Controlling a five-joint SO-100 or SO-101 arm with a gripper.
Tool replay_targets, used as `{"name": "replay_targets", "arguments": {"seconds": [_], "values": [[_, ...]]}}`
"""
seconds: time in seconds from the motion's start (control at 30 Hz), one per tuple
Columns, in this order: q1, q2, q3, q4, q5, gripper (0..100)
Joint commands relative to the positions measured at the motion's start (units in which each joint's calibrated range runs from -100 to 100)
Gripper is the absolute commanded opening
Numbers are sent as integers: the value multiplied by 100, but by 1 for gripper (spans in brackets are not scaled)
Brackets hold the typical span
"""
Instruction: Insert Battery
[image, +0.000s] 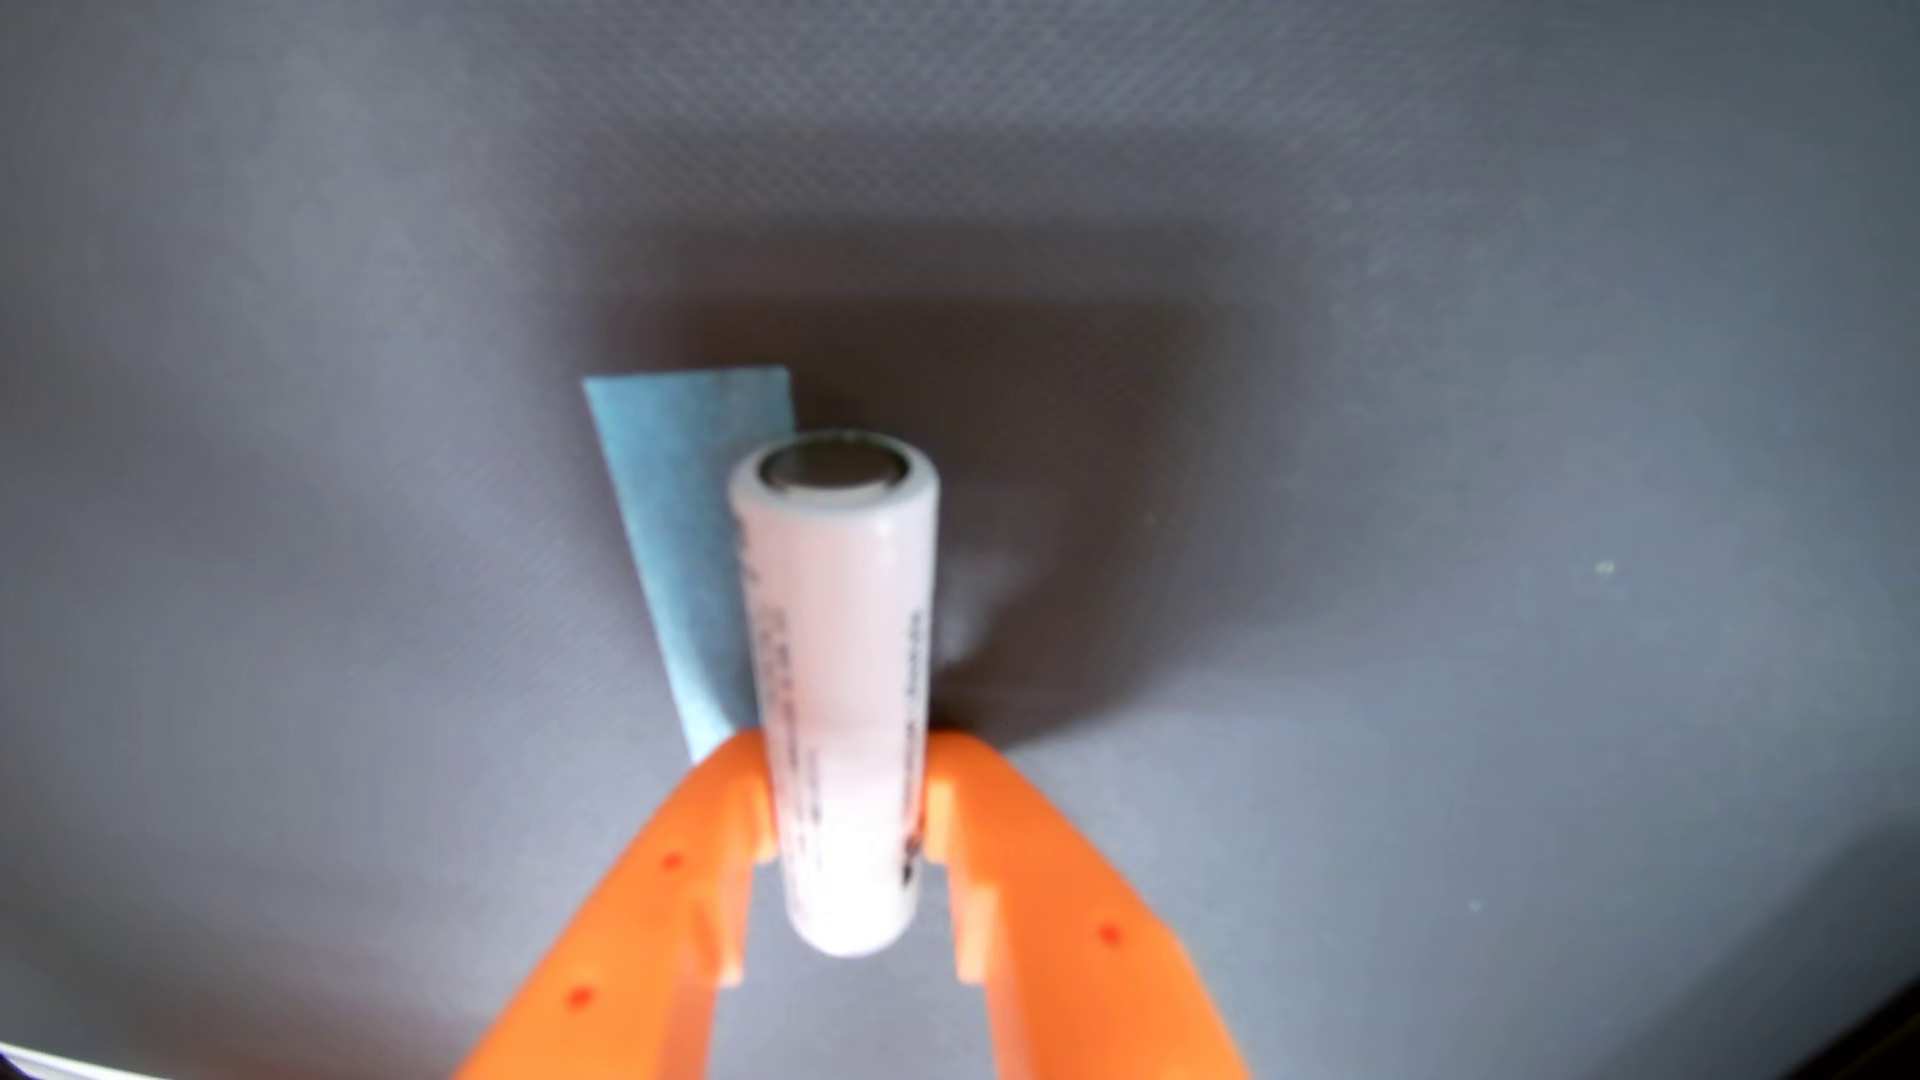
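A white cylindrical battery (836, 665) with small printed text stands in the middle of the wrist view, its flat metal end pointing toward the camera. My orange gripper (847, 758) comes in from the bottom edge and is shut on the battery, one fingertip on each side of its lower half. The battery's other end hangs between the fingers. No holder or slot for the battery shows in this view.
A strip of light blue tape (681, 519) lies on the grey textured mat (1455, 519) just left of and behind the battery. The gripper's dark shadow falls on the mat around the battery. A pale edge shows at the bottom left corner.
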Motion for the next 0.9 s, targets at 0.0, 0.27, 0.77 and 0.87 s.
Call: {"name": "replay_targets", "arguments": {"seconds": [0.0, 0.27, 0.77, 0.87], "values": [[-47, -86, -207, 379, -38, 2], [-803, -1578, -108, 921, -475, 2], [-2893, -2262, 315, 921, -1320, 2], [-2905, -2237, 315, 921, -1690, 2]]}}
